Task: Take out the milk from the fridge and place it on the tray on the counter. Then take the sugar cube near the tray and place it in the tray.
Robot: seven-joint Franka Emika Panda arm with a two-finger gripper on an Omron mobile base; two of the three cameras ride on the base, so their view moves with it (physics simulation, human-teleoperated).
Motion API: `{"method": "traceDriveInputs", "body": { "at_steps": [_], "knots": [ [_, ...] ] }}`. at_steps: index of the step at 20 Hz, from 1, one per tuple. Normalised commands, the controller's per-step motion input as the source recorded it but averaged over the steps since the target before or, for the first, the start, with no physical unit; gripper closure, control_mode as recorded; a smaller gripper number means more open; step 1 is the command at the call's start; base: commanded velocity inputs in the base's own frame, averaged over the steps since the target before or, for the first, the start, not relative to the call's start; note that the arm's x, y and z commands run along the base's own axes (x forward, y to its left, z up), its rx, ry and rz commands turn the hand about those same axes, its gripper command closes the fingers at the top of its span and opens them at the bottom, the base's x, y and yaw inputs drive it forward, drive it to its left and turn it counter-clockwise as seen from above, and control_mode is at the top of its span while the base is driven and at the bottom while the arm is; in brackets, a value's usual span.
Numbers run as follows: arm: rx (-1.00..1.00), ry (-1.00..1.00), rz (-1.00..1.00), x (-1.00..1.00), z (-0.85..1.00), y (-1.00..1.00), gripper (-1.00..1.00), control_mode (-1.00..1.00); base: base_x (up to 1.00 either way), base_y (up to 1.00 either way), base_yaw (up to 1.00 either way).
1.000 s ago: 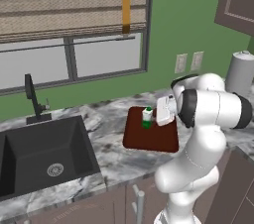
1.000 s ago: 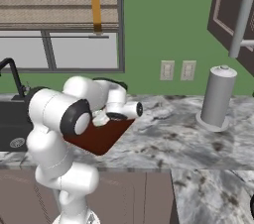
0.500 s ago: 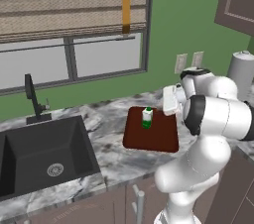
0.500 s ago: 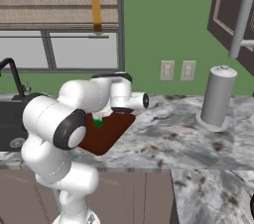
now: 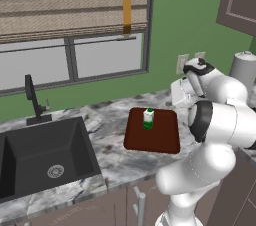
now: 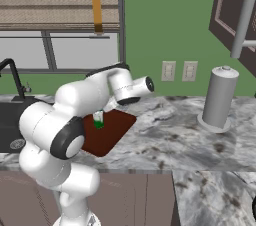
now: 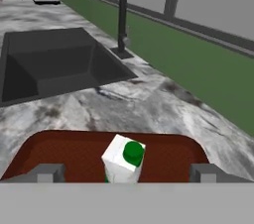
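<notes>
One milk (image 5: 148, 118) upright on one tray (image 5: 162, 137), near its back edge, on the marbled table (image 5: 112, 157). Tool (image 7: 126, 173) released, fingers (image 7: 47, 172) spread wide on either side of the carton, not touching. One black sink (image 5: 42, 155) with one faucet (image 5: 33, 100) left of the tray. Green wall, blinded window (image 5: 70, 25), two outlets (image 6: 178, 71), one grey canister (image 6: 219, 98).

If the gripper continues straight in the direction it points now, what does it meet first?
Most likely the milk: in the hand view it stands upright on the tray, centred between the open gripper's fingertips. Beyond it lie the counter and the sink. Depth is unclear, so this is a judgement.
</notes>
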Motion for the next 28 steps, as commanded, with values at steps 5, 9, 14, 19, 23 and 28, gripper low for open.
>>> {"method": "traceDriveInputs", "body": {
  "at_steps": [5, 9, 14, 19, 23, 28],
  "knots": [
    [-0.32, 0.0, 0.0, -0.22, 0.0, -0.07, -1.0, -1.0, 0.0, 0.0, 0.0],
    [-0.31, 0.0, 0.0, -0.25, 0.0, -0.37, -1.0, -1.0, 0.0, 0.0, 0.0],
    [-0.3, 0.0, 0.04, -0.07, 0.0, -0.41, -1.0, -1.0, 0.0, 0.0, 0.0],
    [-0.3, 0.04, 0.12, 0.0, 0.0, -0.36, -1.0, -1.0, 0.0, 0.0, 0.0],
    [-0.2, 0.22, 0.24, 0.0, -0.07, -0.45, -1.0, -1.0, 0.0, 0.0, 0.0],
    [-0.04, 0.17, 0.39, -0.16, -0.03, -0.44, -1.0, -1.0, 0.0, 0.0, 0.0]
  ]
}}
